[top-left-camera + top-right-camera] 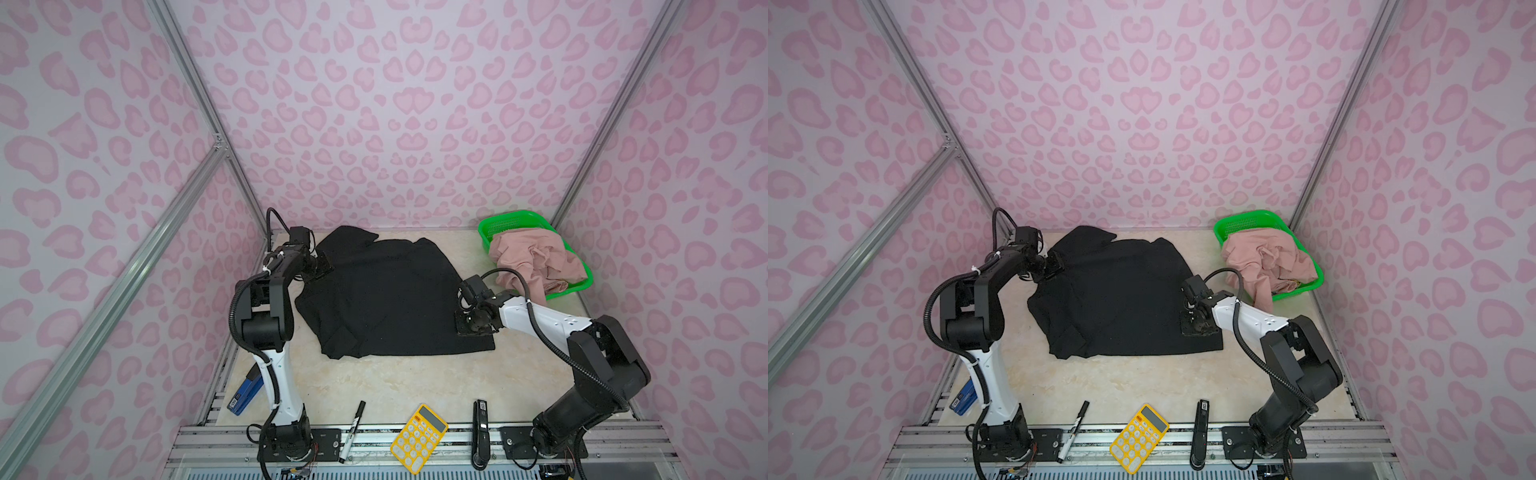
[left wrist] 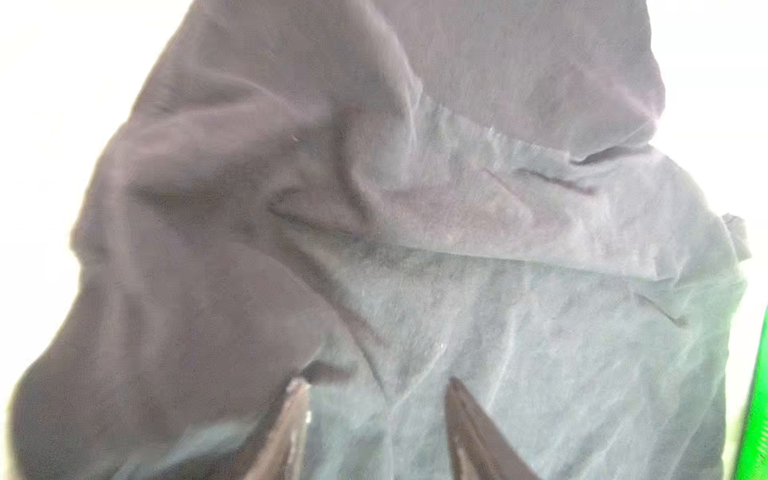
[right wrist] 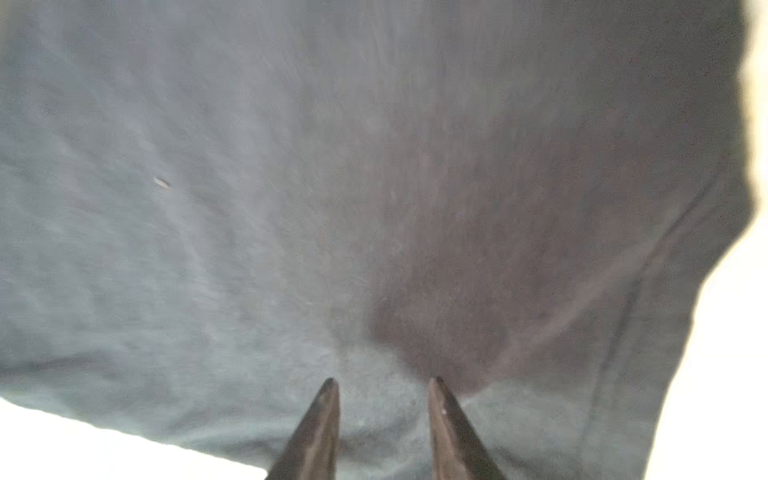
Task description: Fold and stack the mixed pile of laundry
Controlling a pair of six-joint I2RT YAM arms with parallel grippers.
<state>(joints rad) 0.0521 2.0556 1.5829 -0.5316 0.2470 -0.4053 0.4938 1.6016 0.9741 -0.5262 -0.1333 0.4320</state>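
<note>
A large black garment [image 1: 386, 299] [image 1: 1117, 299] lies spread over the middle of the table, partly folded, with a lump at its far left corner. My left gripper [image 1: 322, 266] [image 1: 1054, 266] is over that far left edge. In the left wrist view its jaws [image 2: 376, 384] stand open above wrinkled black cloth [image 2: 415, 208]. My right gripper [image 1: 471, 326] [image 1: 1196, 326] is at the garment's near right corner. Its jaws [image 3: 382, 384] are apart, with flat cloth [image 3: 332, 187] beneath them. Dusty-pink shorts [image 1: 536, 257] [image 1: 1266, 257] lie crumpled in the basket.
The green mesh basket [image 1: 511, 220] [image 1: 1246, 218] stands at the back right; its rim [image 2: 754, 415] shows in the left wrist view. Along the front edge lie a blue stapler [image 1: 245, 392], a marker [image 1: 353, 430], a yellow calculator [image 1: 419, 438] and a black stapler [image 1: 481, 434].
</note>
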